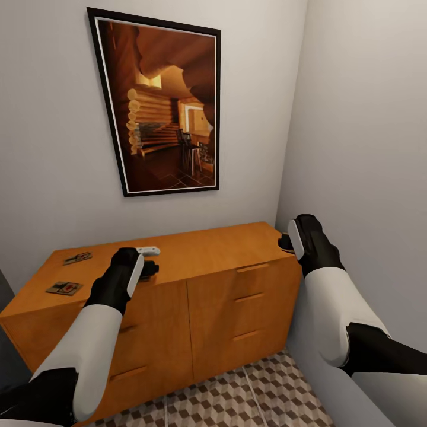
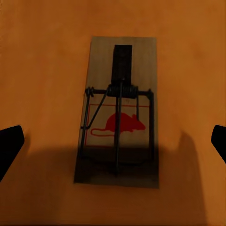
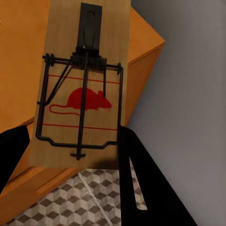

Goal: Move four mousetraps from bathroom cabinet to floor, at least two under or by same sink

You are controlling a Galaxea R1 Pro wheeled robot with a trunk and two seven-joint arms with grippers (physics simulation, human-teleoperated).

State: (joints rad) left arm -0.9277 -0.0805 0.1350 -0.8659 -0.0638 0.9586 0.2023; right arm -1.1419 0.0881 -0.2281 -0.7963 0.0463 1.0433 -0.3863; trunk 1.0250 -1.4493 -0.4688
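Note:
Two mousetraps (image 1: 77, 258) (image 1: 64, 288) lie flat on the left end of the orange-brown cabinet (image 1: 213, 249). My left gripper (image 1: 149, 264) hovers over the middle of the cabinet top. In the left wrist view it (image 2: 115, 141) is open, with its black fingertips (image 2: 12, 146) wide apart on either side of a third mousetrap (image 2: 120, 113) lying on the wood. My right gripper (image 1: 286, 242) is at the cabinet's right end. It (image 3: 73, 141) is shut on a fourth mousetrap (image 3: 82, 89), which reaches out past the cabinet's edge.
A framed picture (image 1: 160, 107) hangs on the wall above the cabinet. The grey right wall (image 1: 367, 148) stands close beside my right arm. Cube-patterned floor tiles (image 1: 249, 391) show in front of the cabinet's drawers.

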